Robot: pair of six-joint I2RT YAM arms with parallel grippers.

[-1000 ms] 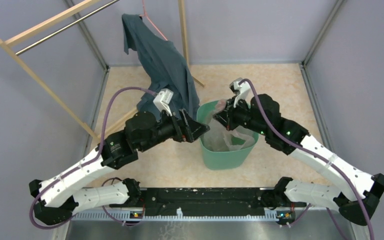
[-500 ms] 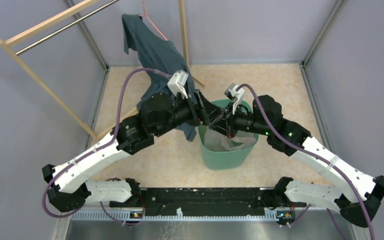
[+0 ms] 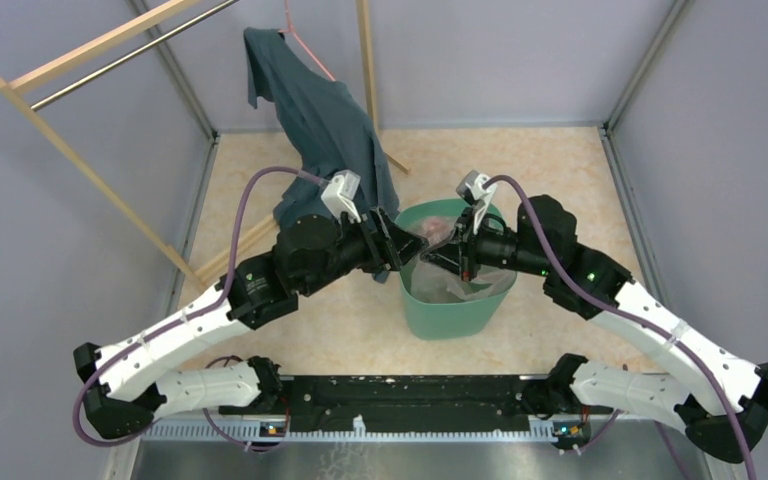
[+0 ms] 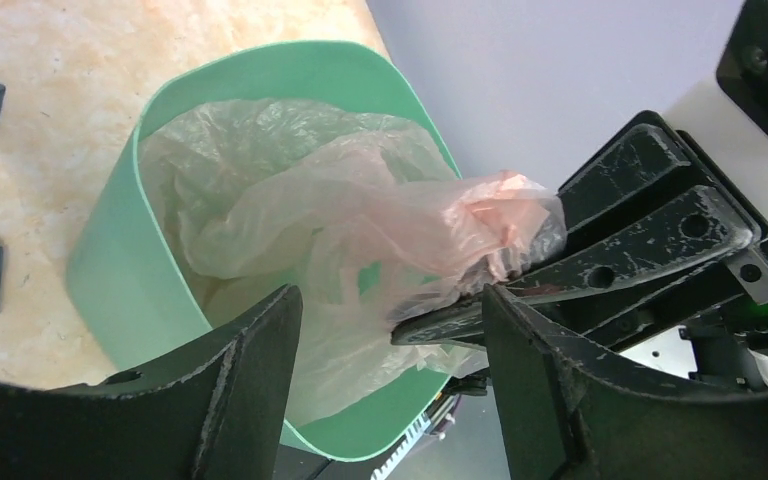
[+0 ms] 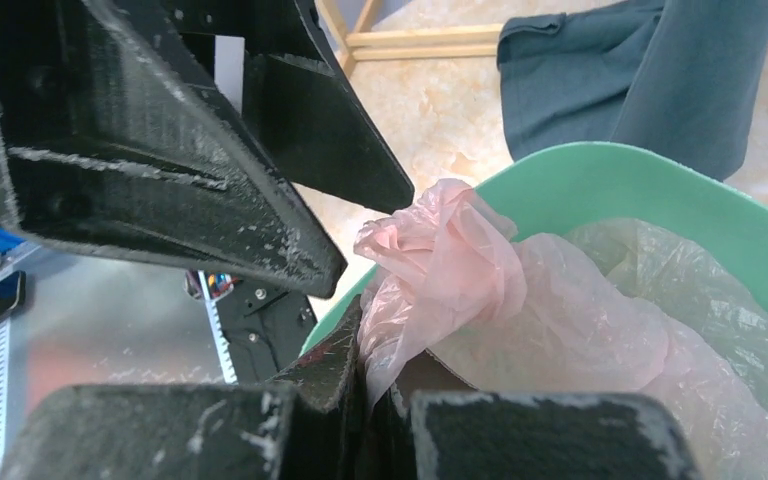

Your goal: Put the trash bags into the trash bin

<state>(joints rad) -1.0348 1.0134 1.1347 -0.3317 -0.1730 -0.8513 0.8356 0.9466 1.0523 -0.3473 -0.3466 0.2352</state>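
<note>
Our right gripper (image 3: 446, 258) clamps the trash bag (image 4: 380, 215) by its bunched neck just above the trash bin (image 4: 110, 285), body hanging inside; our left gripper (image 3: 405, 252), jaws apart, faces that neck from the bin's left rim.

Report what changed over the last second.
The left tool reached over the trash bin, then eased back slightly, jaws open either side of the bunched trash bag. The right tool shifted a little, still shut on that bag. Bin and shirt unchanged.

Trash bag (image 4: 360, 225) is pale pink, trash bin (image 4: 110, 280) teal-green, shirt (image 3: 325, 120) blue-grey.
</note>
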